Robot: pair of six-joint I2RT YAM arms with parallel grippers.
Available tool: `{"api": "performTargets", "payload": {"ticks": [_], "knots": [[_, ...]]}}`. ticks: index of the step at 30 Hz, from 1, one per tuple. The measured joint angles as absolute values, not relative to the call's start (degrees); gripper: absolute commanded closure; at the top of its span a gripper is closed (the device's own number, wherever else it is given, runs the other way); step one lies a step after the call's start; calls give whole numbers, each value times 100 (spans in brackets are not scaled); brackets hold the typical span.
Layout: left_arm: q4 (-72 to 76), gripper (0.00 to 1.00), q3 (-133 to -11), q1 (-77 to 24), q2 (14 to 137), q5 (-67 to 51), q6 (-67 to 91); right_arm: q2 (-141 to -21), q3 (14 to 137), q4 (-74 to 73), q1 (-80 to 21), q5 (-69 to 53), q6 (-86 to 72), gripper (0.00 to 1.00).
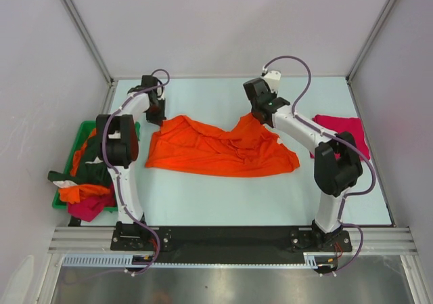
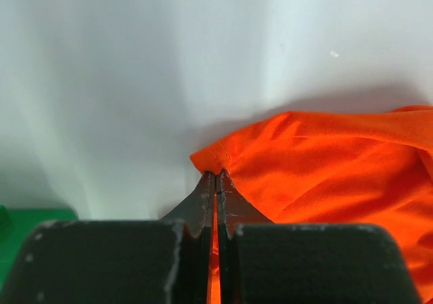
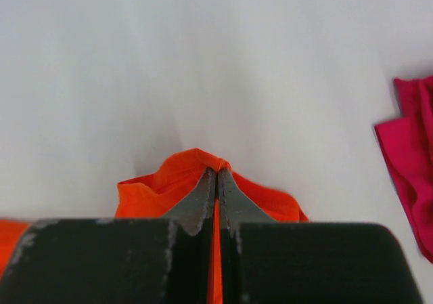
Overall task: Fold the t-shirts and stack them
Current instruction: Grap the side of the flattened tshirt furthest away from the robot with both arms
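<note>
The bright orange t-shirt (image 1: 216,148) is being held on the pale table (image 1: 223,196), long axis running left to right in the top view. Its far left corner is being pinched by the fully closed left gripper (image 2: 216,175), its far right peak by the closed right gripper (image 3: 217,172). Bare tabletop is showing on its near side. A magenta-red t-shirt (image 1: 342,131) is lying apart to its right, a green bin (image 1: 81,129) of heaped t-shirts (image 1: 88,182) to its left

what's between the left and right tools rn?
Top view: the orange t-shirt, its far edge running from the left tool to the right tool, both pinching it.
</note>
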State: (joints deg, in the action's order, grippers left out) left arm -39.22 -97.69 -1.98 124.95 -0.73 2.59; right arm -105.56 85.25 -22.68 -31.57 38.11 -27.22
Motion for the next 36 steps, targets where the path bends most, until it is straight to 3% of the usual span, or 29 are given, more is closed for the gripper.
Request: {"api": "performTargets", "payload": {"ticks": [25, 36], "knots": [[-3992, 100, -11489, -75, 12481, 32, 257, -12481, 11439, -2187, -2576, 3763, -2036, 100], [-4003, 100, -11594, -45, 12606, 305, 261, -13037, 12263, -1942, -2495, 3653, -1776, 100]]}}
